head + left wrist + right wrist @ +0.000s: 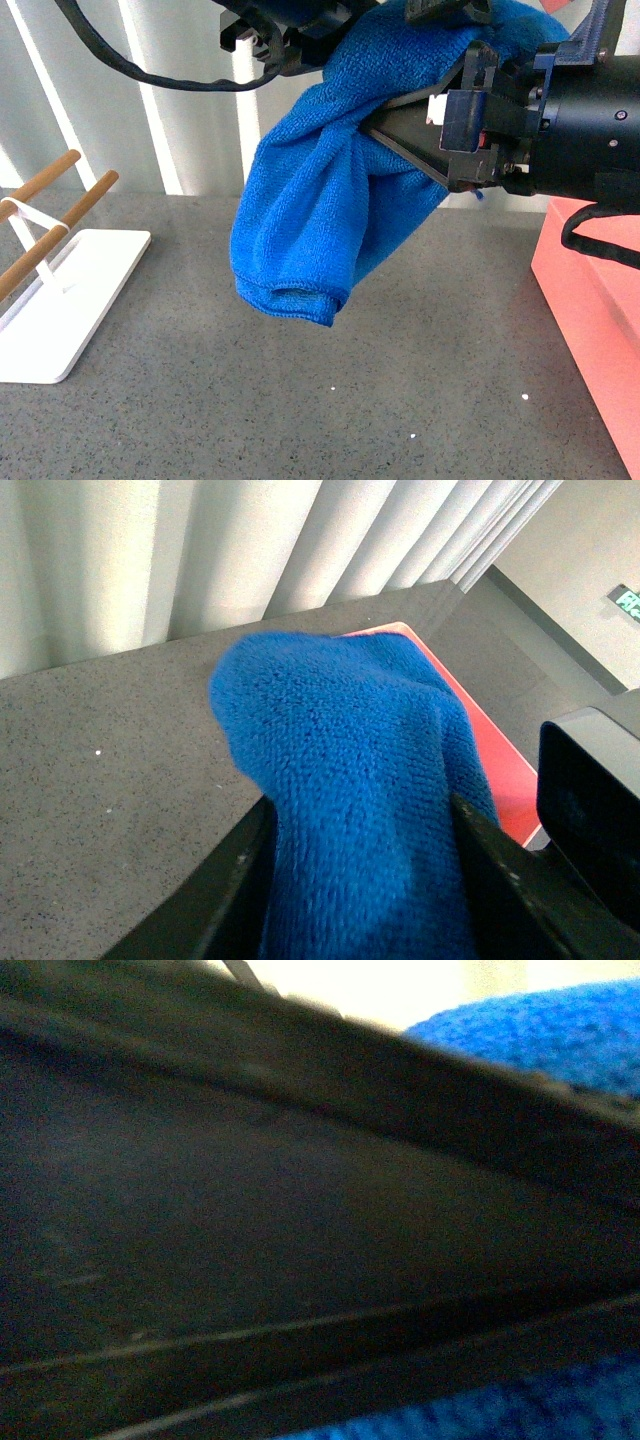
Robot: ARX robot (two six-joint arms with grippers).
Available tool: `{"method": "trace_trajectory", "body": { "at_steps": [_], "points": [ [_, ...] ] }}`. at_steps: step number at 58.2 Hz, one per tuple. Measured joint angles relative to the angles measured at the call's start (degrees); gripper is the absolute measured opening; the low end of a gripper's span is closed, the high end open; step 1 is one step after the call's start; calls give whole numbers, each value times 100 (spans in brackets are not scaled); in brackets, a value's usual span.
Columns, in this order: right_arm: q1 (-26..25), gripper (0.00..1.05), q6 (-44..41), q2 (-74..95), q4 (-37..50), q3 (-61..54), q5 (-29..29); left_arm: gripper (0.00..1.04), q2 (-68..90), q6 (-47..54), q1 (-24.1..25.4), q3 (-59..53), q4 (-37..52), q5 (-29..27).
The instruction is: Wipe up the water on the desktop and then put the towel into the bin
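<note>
The left pincer (pixel 355 825) is clamped on the towel (pixel 300 230), which hangs in folds beneath it above the desktop (pixel 300 410). The right pincer (pixel 385 132) pokes into the cloth sideways (grip impossible to tell). The bin (pixel 590 300) sits below that pincer. A white rack (pixel 70 300) stands well apart, to the left of the towel.

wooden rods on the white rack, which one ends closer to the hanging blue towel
The rod whose tip lies further right in the front view, nearest the towel. The other rod stops further left and higher.
</note>
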Motion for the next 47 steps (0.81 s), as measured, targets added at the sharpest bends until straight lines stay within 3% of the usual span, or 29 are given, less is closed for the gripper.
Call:
{"method": "trace_trajectory", "body": {
  "at_steps": [15, 37, 41, 44, 47],
  "points": [
    [-92, 5, -184, -138, -564, -9, 413, 100, 0, 2, 4, 0, 0, -26],
    [-142, 5, -321, -269, -745, -138, 472, 98, 0, 7, 4, -2, 2, -20],
    [-146, 5, -365, -289, -800, -138, 466, 91, -35, 267, -118, -238, 673, -1045],
    [-146, 5, -385, -295, -813, -138, 472, 82, -162, 654, -131, -739, 1650, -2677],
    [-144, 5, -400, -295, -839, -138, 459, 75, -365, 872, -98, -1215, 2181, -3464]
  ]
}}
